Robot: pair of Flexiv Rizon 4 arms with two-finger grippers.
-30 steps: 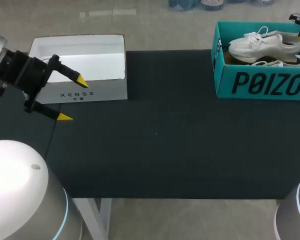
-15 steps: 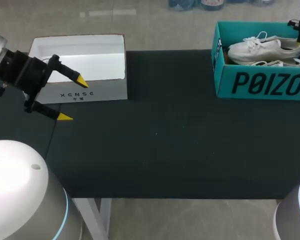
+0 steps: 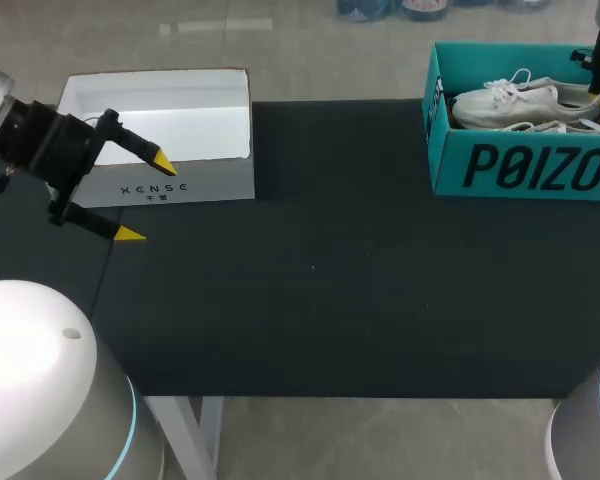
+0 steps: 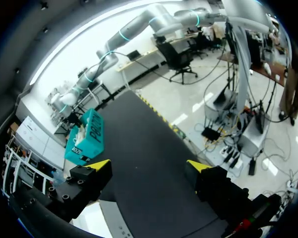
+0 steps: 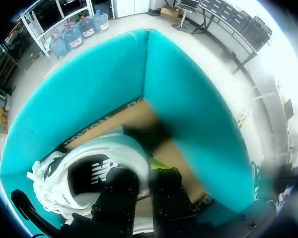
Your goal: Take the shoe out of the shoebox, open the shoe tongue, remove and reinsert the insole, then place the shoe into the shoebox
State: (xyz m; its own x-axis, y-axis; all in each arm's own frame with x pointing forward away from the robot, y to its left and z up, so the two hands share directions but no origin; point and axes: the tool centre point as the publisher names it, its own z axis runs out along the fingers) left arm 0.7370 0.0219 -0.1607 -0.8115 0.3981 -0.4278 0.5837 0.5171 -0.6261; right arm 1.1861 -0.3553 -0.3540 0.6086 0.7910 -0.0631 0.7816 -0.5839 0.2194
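Pinching the shoe [image 3: 505, 100] by its heel rim, the right pincer [image 5: 141, 186] is risking a slip. The left pincer [image 4: 148, 165] is hanging open.

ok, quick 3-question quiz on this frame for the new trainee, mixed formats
1. True or false: the left gripper is holding a shoe.
2. Where are the white shoes? A: in the teal shoebox. B: on the dark tabletop. C: between the left gripper's fingers.
3. Fill in: the open box beside the left gripper is ___ in colour.

Key: 1 false, its fingers are apart with nothing between them; 2 A; 3 white.
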